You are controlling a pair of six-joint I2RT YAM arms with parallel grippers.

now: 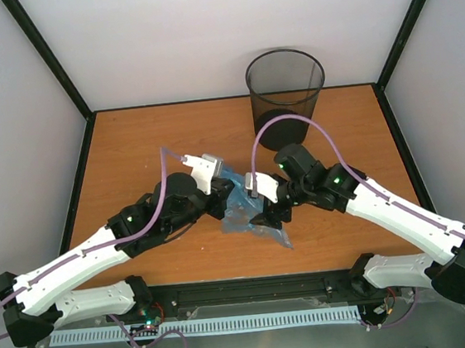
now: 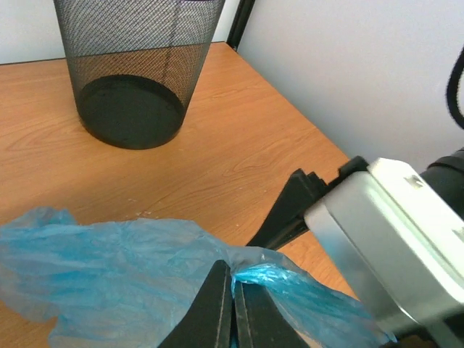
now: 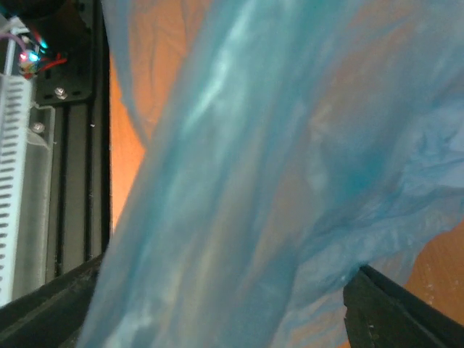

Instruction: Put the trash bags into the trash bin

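Low in the middle of the top view, the trash bag hangs crumpled in the air between both grippers. The left gripper, its arm bent in from the lower left, pinches a fold of film with its jaws closed. The right gripper, angled in from the lower right, has its jaws spread wide with film draped between them. Farther back, upper right of centre, the trash bin stands upright, well apart from the bag.

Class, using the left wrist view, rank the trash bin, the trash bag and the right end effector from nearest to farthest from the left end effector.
1. trash bag, pinched in the left end effector
2. right end effector, close on the right
3. trash bin, far back, left
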